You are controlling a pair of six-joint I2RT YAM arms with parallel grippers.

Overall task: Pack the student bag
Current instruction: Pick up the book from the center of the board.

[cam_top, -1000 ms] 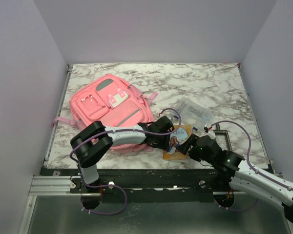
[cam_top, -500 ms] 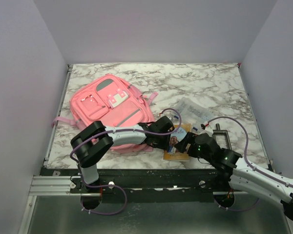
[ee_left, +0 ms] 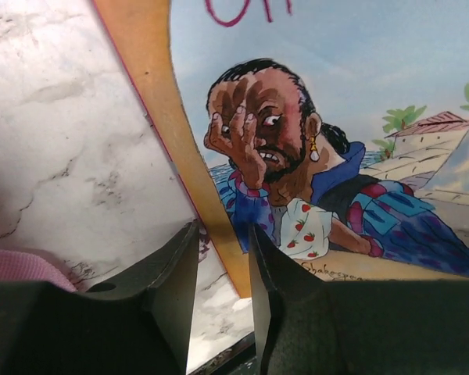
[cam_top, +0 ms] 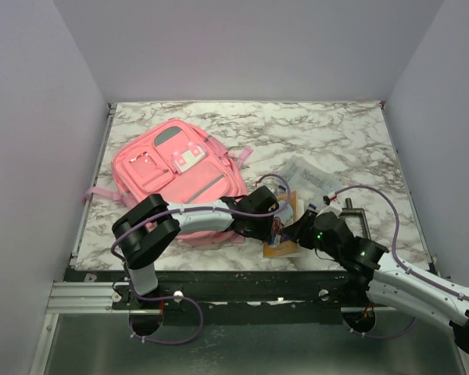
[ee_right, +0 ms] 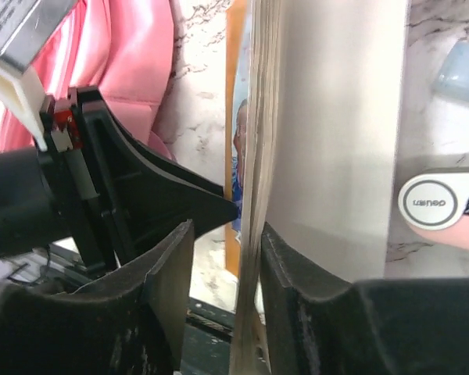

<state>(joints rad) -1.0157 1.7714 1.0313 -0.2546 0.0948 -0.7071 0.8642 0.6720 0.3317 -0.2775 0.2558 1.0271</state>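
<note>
Here we are over the white-and-grey marble table (cam_top: pixel 336 133), and the large soft pink fabric backpack (cam_top: pixel 176 168) lies flat on its far left part. Its grey-trimmed pockets and white patch face up, and its near-right edge runs under the left arm's forearm. Just to the right of it, both arms meet at the thin picture book (cam_top: pixel 278 238) with the orange border and a painted man clutching his face on the cover. The book is tipped up on one edge rather than lying flat. From the left wrist we see the left gripper (ee_left: pixel 223 229) open at the book's orange-bordered edge, with a clear gap between its fingers. From the right wrist we see the right gripper (ee_right: pixel 227 228) straddling the page edge. One finger (ee_right: pixel 297 289) is against the plain back cover, the other stands off with a clear gap, so those jaws are spread and not clamped. Behind the book, pink backpack fabric fills the background. A crinkled clear plastic packet (cam_top: pixel 313 178) lies on the marble just beyond the book.
</note>
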